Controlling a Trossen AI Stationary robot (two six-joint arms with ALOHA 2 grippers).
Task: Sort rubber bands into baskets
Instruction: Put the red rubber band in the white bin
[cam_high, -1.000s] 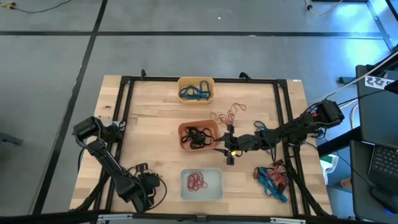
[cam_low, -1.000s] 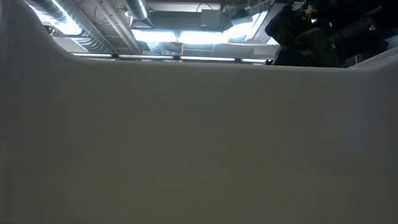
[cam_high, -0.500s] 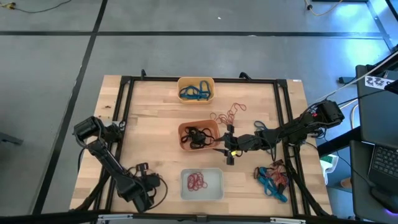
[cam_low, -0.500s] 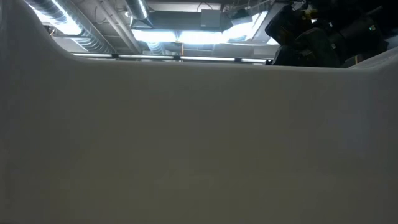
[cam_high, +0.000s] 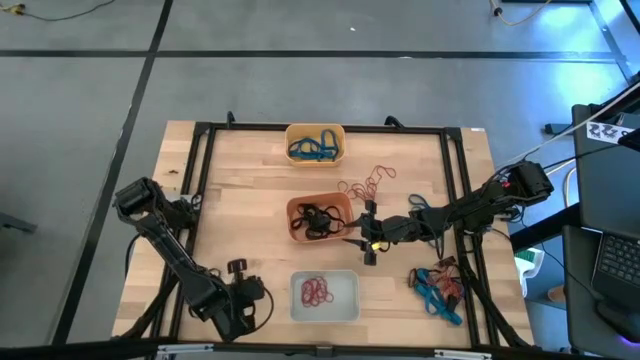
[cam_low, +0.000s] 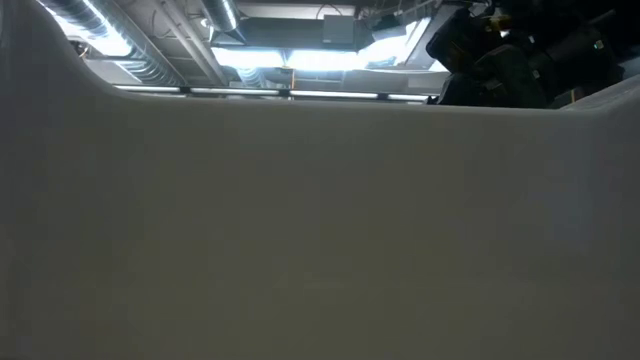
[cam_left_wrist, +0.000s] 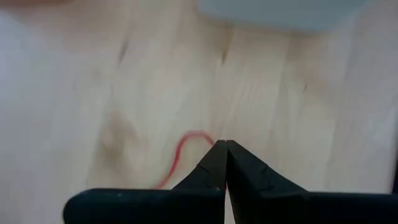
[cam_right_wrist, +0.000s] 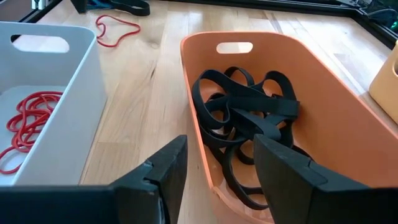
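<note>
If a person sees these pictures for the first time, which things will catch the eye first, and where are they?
Three baskets run in a line down the middle of the table: the yellow basket with blue bands at the far edge, the orange basket with black bands in the centre, the white basket with red bands at the near edge. The right tool, open, hovers beside the orange basket. The left tool, near the white basket, is shut above a red band.

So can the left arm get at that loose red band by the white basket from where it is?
Probably yes: the left gripper is shut just above the red band on bare table wood, nothing in the way.
</note>
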